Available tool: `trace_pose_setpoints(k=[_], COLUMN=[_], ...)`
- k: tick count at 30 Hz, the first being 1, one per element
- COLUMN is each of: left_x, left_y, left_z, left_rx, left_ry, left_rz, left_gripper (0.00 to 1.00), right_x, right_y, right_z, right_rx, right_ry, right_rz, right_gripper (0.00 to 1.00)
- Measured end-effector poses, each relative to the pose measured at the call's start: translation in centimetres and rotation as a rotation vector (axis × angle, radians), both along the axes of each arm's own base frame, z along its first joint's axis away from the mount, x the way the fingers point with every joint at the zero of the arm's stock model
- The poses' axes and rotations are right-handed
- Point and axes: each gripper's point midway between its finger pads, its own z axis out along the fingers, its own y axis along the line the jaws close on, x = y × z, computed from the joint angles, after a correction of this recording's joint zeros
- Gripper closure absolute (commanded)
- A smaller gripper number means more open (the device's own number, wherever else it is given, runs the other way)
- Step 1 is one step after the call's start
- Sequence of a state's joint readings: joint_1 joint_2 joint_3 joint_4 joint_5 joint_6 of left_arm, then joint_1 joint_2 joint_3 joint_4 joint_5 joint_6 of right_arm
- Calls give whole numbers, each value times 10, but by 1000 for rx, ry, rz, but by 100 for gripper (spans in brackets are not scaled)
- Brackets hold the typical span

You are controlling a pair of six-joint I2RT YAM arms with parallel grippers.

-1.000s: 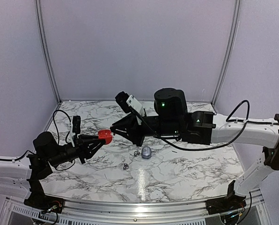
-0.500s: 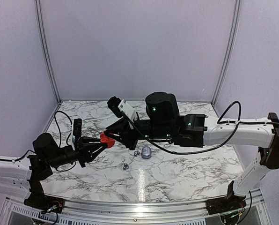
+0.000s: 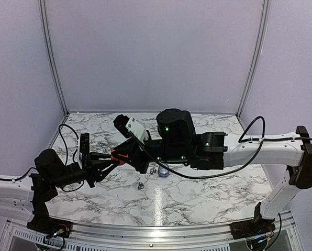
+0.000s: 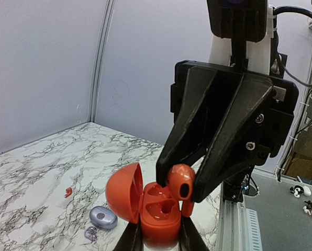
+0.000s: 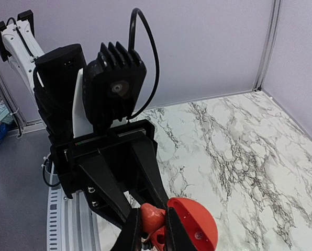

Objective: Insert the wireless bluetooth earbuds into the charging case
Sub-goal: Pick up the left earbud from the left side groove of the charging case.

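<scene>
My left gripper (image 4: 158,232) is shut on the body of a red charging case (image 4: 158,217), held upright above the table with its lid (image 4: 122,191) swung open to the left. Both moulded sockets show bare. My right gripper (image 4: 180,184) is shut on a red earbud (image 4: 180,182) and holds it just over the case's right socket, with the stem down along the right rim. The right wrist view shows the earbud (image 5: 153,217) between my fingers beside the lid (image 5: 198,226). From above, both grippers meet at the case (image 3: 116,155) left of centre. A second small red earbud (image 4: 68,192) lies on the marble.
A silvery-lilac case (image 3: 163,169) lies shut on the marble near the middle, with a silvery bud (image 3: 152,170) beside it and another (image 3: 141,185) nearer the front. The right arm (image 3: 198,151) stretches across above them. The table's metal rail (image 3: 156,230) runs along the near edge.
The right arm has swung left and brought the red earbud to the open case. The left gripper with the case has drawn slightly back and higher.
</scene>
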State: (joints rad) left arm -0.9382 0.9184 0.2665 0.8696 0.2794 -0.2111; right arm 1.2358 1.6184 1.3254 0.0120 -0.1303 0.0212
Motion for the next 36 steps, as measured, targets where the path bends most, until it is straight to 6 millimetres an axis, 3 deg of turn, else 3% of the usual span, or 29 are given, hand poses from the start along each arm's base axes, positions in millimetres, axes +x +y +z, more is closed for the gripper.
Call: trace_pose_setpoints(k=[36], left_x=[-2], left_y=[1], left_z=[5], left_rx=[-3], left_ry=[-41], left_rz=[15], left_gripper=[100], right_x=[13], right_y=[-4], right_z=[7], right_rx=[7], right_ry=[-45], right_rz=[-85], right_gripper=[91])
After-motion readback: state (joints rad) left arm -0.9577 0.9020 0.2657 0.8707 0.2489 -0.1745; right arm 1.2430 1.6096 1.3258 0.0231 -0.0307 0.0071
